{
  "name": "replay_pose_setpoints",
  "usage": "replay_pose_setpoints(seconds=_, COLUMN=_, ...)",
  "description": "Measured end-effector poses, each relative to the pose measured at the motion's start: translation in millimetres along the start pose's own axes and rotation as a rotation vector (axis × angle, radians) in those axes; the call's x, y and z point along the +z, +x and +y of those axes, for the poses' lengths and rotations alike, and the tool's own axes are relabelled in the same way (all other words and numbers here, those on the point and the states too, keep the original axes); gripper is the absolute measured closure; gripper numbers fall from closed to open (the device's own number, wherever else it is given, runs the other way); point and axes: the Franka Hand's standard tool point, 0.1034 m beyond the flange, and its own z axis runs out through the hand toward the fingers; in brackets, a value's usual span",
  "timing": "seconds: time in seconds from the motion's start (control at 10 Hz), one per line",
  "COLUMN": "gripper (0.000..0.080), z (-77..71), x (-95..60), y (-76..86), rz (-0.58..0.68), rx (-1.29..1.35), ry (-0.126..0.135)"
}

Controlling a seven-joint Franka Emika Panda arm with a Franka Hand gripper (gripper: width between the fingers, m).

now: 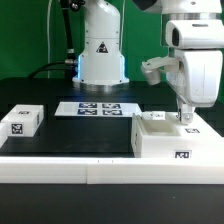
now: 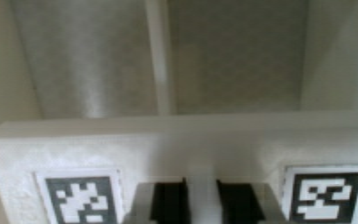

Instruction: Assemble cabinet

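Jaws stand close together at the cabinet's [image 1: 165, 140] upper edge, a thin pale strip between the fingers [image 2: 163, 205]; the gripper [image 1: 185, 118] pinches it. Cabinet sits at the exterior view's right, recess on top seemingly empty; we judge a late hold, just before the gripper opens.

Anchored on a white base [image 1: 100, 55] at the far centre. Rises out of view, then comes down on the exterior view's right as a boxy white wrist [image 1: 197, 70]. Ends in a gripper [image 1: 185, 117] aimed straight down and held low. Shows in the wrist view as two dark fingers [image 2: 167, 203], parallel and close together, with a narrow pale strip between. Clamped on that strip.
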Motion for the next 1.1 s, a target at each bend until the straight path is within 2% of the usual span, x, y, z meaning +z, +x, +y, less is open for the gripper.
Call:
replay_pose_setpoints(seconds=0.2, gripper=0.0729, z=7.5, x=0.5, y=-0.2, rz=0.000, rx=0.007, ry=0.000)
replay_pose_setpoints(seconds=0.4, gripper=0.0728, z=7.2, x=-0.2, y=-0.7, rz=-0.004, rx=0.010, ry=0.008)
replay_pose_setpoints(seconds=0.5, gripper=0.0653, z=7.1, x=0.2, y=-0.8, rz=-0.004, rx=0.010, ry=0.008)
replay_pose_setpoints(seconds=0.6, gripper=0.0517, z=7.0, x=0.3, y=-0.8, rz=-0.004, rx=0.010, ry=0.008)
replay_pose_setpoints(seconds=0.7, gripper=0.0517, z=7.0, x=0.3, y=-0.8, rz=-0.004, rx=0.010, ry=0.008)
replay_pose_setpoints(seconds=0.8, gripper=0.0334, z=7.0, x=0.3, y=-0.8, rz=-0.004, rx=0.010, ry=0.008)
replay_pose_setpoints(seconds=0.9, gripper=0.0187, z=7.0, x=0.3, y=-0.8, rz=-0.004, rx=0.010, ry=0.008)
replay_pose_setpoints(seconds=1.0, gripper=0.0187, z=7.0, x=0.3, y=-0.8, rz=-0.004, rx=0.010, ry=0.008)
replay_pose_setpoints(seconds=1.1, gripper=0.0036, z=7.0, x=0.3, y=-0.8, rz=-0.004, rx=0.010, ry=0.009)
